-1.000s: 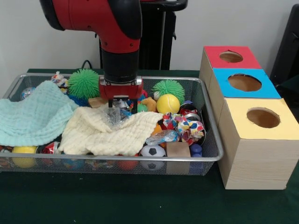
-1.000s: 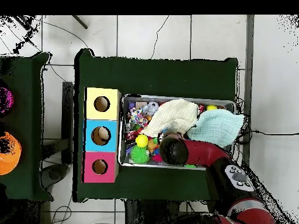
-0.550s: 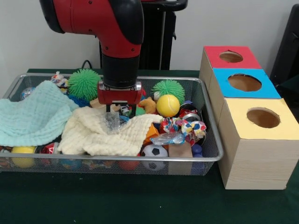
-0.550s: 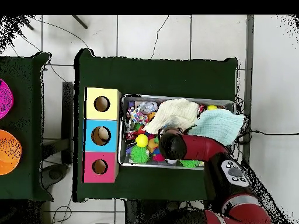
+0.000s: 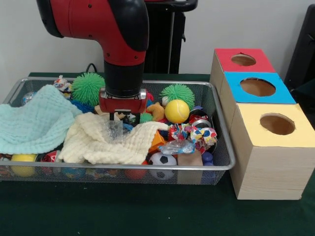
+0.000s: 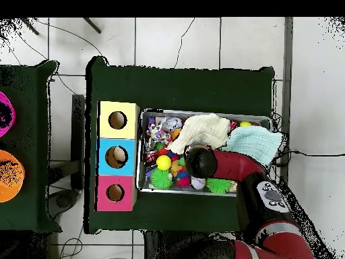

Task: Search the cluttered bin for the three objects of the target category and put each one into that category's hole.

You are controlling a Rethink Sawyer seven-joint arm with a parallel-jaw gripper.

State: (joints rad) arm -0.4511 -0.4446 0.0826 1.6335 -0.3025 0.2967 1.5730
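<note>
the red and black arm (image 5: 115, 34) comes down into the wire bin (image 5: 224, 142), and its gripper (image 5: 121, 114) is low among the toys just behind the cream cloth (image 5: 106, 142); i cannot tell if it holds something, because the toys hide its tips. a crumpled clear plastic piece (image 5: 114, 130) lies on this cloth just below the gripper (the light green cloth (image 5: 34, 123) lies beside it). the yellow ball (image 5: 177, 110) sits near the green spiky ball (image 5: 178, 92), and the three boxes with holes, red (image 5: 243, 60), blue (image 5: 258, 87) and yellow (image 5: 277, 124), stand beside the bin.
</note>
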